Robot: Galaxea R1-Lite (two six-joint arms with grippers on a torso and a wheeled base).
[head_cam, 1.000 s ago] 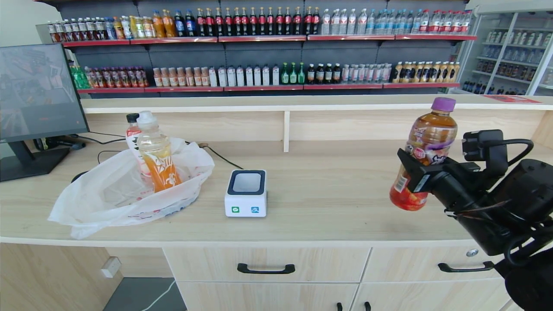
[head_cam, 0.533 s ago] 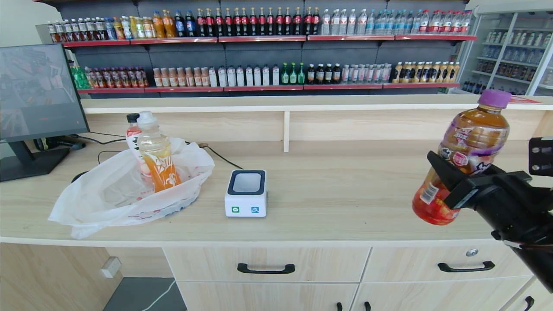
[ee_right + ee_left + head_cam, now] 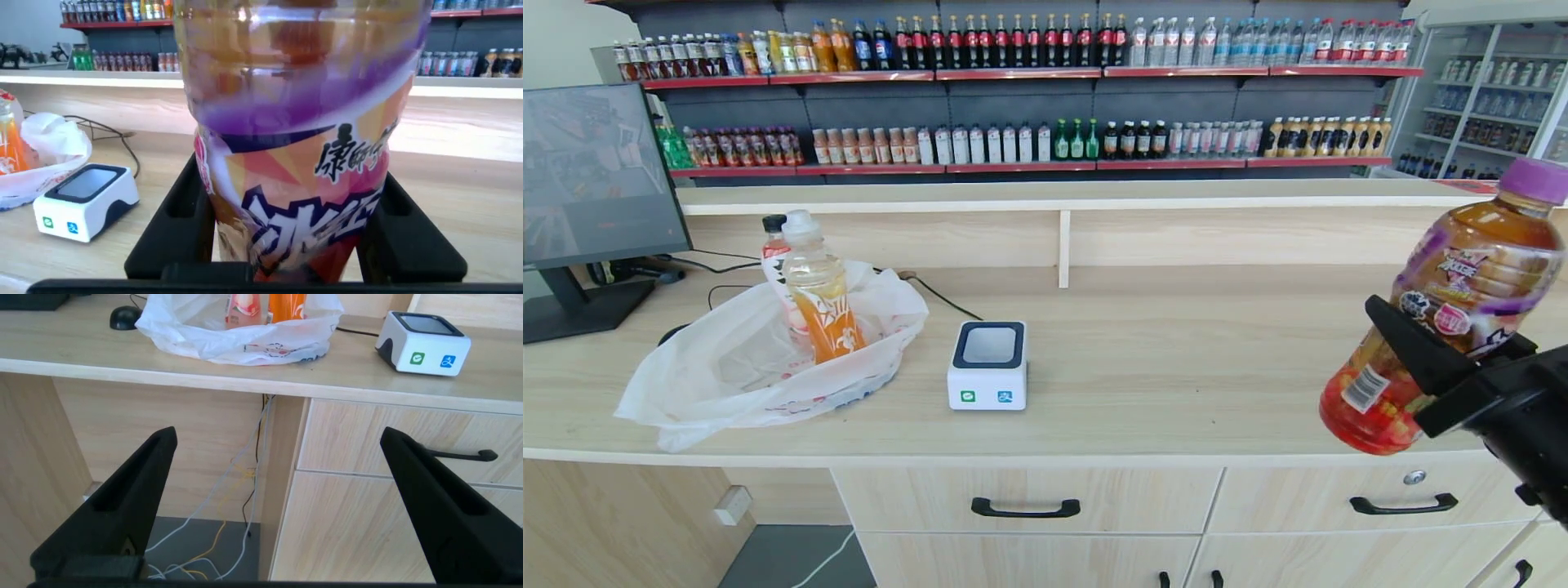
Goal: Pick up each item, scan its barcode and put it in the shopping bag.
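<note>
Three drink bottles are in play, along with one shopping bag and one scanner. One bottle, filled with amber tea and topped with a purple cap, is clamped around its middle by the right tool. Its two black fingers press on either side of the purple and orange label. This bottle is lifted off the counter at the right end, near the front edge, and it tilts with the cap leaning up and to the right. A white barcode patch shows low on its side.

The other two bottles stand upright inside the white plastic shopping bag, which lies open on the left part of the counter. One has a white cap and orange drink. Just behind it is one with a dark cap.

One small white scanner with a dark-framed top window sits between the bag and the held bottle. It is just beside the bag and well apart from the bottle.

The left tool is low in front of the counter's cabinet, its two fingers spread wide.

One dark monitor stands at the far left, with one dark mouse near the bag. Two long shelves of bottles line the back wall.
</note>
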